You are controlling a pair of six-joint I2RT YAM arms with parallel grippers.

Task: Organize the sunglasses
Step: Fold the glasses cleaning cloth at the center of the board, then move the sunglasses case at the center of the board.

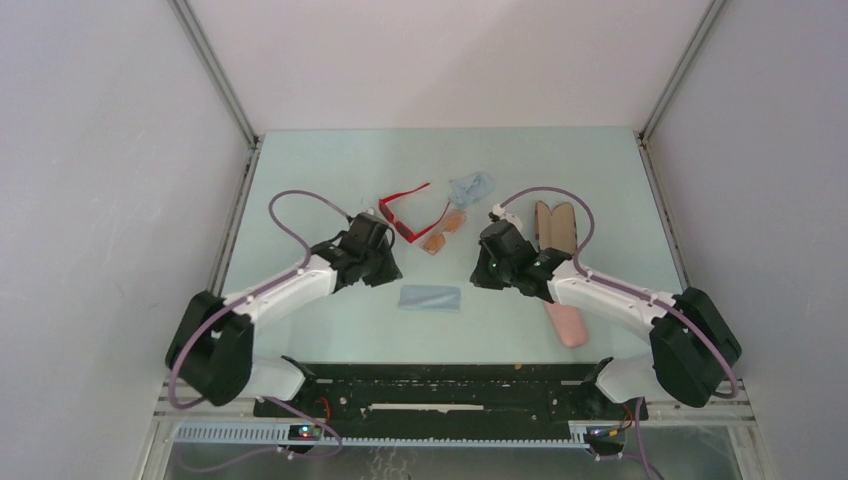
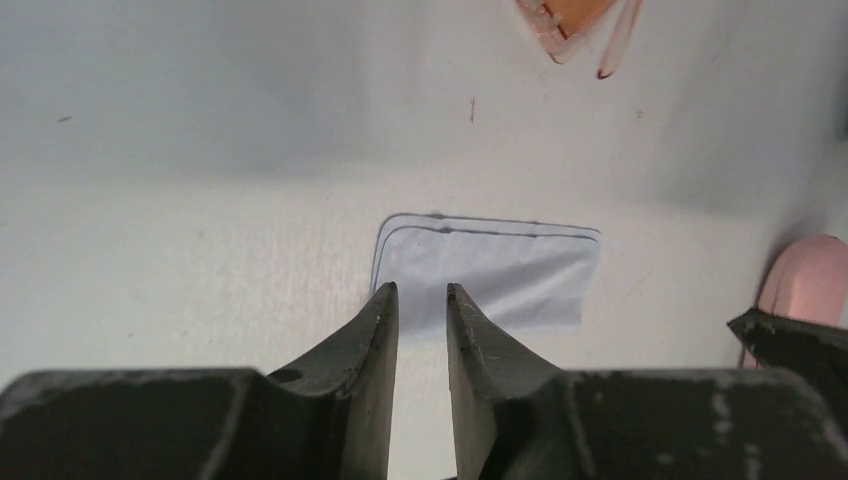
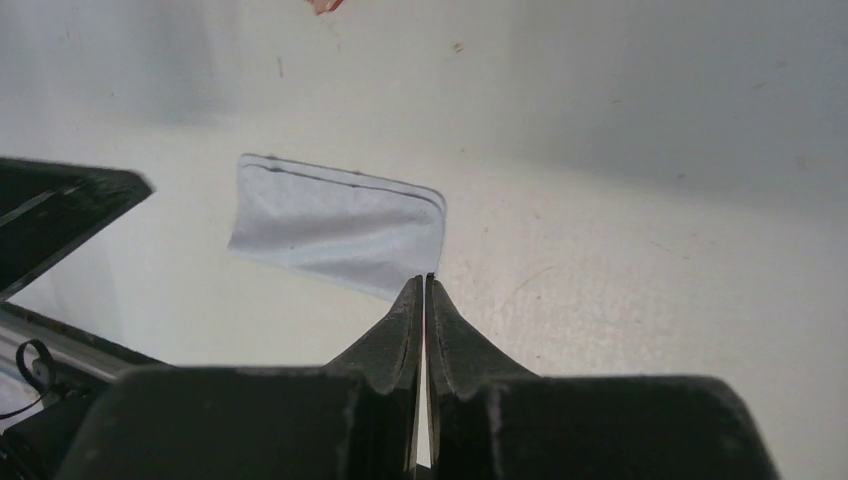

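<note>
flat cloth near centre, pink case at right, open table at back

Top view: even, diffuse overhead light; table bright, sharp throughout; soft shadows under arms. Wrist views: fingers dark, slightly soft at near edge; cloth sharp; far band of table shaded grey; tones pale, washed-out.

Your red sunglasses lie flat at 12 o'clock of the table, arms unfolded and pointing toward 2 o'clock. Your slim orange-lensed sunglasses lie just beside them at their 4 o'clock; whether they touch can't be told.
</note>
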